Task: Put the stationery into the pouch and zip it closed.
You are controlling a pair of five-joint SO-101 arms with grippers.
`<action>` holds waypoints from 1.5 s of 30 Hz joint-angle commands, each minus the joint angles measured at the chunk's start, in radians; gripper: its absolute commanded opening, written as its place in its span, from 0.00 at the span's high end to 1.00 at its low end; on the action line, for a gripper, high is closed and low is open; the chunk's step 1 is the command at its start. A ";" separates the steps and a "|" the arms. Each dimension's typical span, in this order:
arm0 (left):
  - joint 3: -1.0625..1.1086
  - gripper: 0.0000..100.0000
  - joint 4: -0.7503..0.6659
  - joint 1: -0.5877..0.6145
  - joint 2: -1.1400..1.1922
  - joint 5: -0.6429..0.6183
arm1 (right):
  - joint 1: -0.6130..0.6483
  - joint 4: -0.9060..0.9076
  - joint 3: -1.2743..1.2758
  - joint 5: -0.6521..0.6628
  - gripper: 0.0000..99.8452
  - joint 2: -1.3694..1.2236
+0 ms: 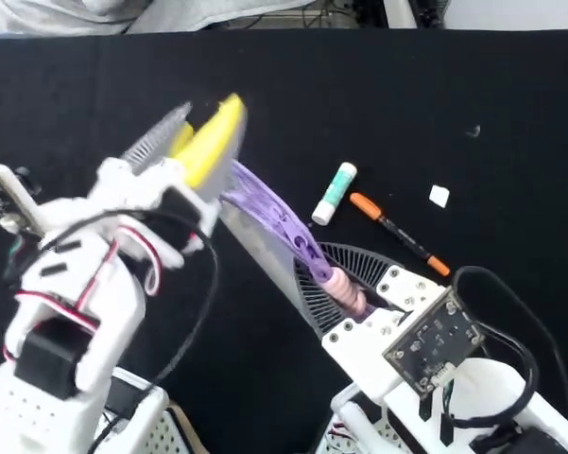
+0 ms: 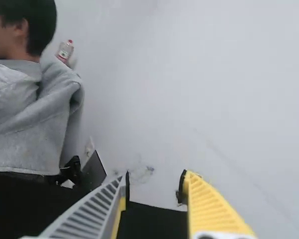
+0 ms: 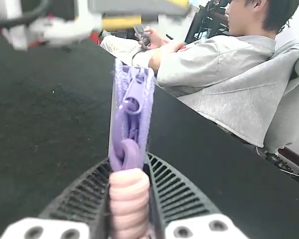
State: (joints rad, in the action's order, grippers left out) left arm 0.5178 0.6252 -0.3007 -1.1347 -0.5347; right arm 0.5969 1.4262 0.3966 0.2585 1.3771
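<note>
Pouch (image 1: 274,222) clamped in right hand (image 1: 348,288), left hand (image 1: 208,112) spread; glue stick (image 1: 334,193) and pen (image 1: 399,233) lie beside.

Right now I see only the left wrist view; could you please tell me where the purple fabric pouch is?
Observer: The purple fabric pouch runs from the right hand toward the left hand.
Operator: Thank you; what does the right hand grip?
Observer: It is shut on the pink coiled strap joined to the zip pull.
Operator: Is the stationery inside?
Observer: Not all: a green-capped white glue stick, an orange-and-black pen and a small white block lie on the black table.
</note>
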 commanded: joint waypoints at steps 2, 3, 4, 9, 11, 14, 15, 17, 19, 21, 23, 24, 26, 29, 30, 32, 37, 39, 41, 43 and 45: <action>-0.194 0.81 0.043 0.117 0.140 -0.009 | -0.049 -0.034 -0.019 0.008 0.99 -0.010; -0.243 0.81 0.084 0.139 0.180 -0.011 | -0.080 -0.034 -0.030 0.008 0.99 -0.010; -0.289 0.81 0.130 0.156 0.224 -0.011 | -0.109 -0.034 -0.041 0.008 0.99 -0.010; -0.467 0.81 0.302 0.211 0.428 -0.006 | -0.199 -0.028 -0.096 0.014 0.99 -0.008; -0.504 0.81 0.344 0.209 0.497 0.005 | -0.232 -0.028 -0.110 0.043 0.99 -0.008; -0.529 0.81 0.353 0.208 0.603 0.080 | -0.324 -0.026 -0.140 0.054 0.99 -0.008; -0.535 0.81 0.354 0.206 0.638 0.101 | -0.359 -0.026 -0.151 0.055 0.99 -0.008; -0.552 0.81 0.359 0.206 0.703 0.137 | -0.425 -0.026 -0.168 0.055 0.99 -0.010; -0.556 0.81 0.359 0.200 0.761 0.169 | -0.480 -0.026 -0.180 0.055 0.99 -0.010; -0.556 0.81 0.356 0.168 0.812 0.204 | -0.546 -0.026 -0.183 0.051 0.99 -0.012; -0.556 0.81 0.353 0.131 0.862 0.250 | -0.637 -0.026 -0.182 0.048 0.99 -0.027; -0.558 0.81 0.351 0.108 0.890 0.270 | -0.683 -0.026 -0.183 0.048 0.99 -0.042; -0.576 0.81 0.351 0.067 0.951 0.302 | -0.767 -0.026 -0.185 0.048 0.99 -0.076; -0.638 0.81 0.359 0.025 1.065 0.315 | -0.848 -0.028 -0.186 0.048 0.99 -0.119; -0.670 0.81 0.362 0.018 1.108 0.313 | -0.865 -0.028 -0.186 0.049 0.99 -0.127; -0.740 0.81 0.384 0.007 1.206 0.319 | -0.890 -0.028 -0.186 0.049 0.99 -0.139; -1.013 0.81 0.525 -0.056 1.478 0.370 | -0.939 -0.032 -0.186 0.049 0.99 -0.150; -1.142 0.81 0.600 -0.090 1.587 0.413 | -0.950 -0.032 -0.186 0.049 0.99 -0.150; -1.273 0.81 0.658 -0.120 1.692 0.428 | -0.950 -0.031 -0.186 0.049 0.99 -0.150; -1.406 0.81 0.704 -0.139 1.789 0.431 | -0.950 -0.029 -0.185 0.049 0.99 -0.151; -1.527 0.81 0.741 -0.151 1.889 0.431 | -0.950 -0.029 -0.183 0.049 0.99 -0.151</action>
State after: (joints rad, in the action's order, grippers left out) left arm -0.7894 1.3172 -0.4312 0.6651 -0.1112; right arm -0.3406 1.4262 0.2647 0.3046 1.2390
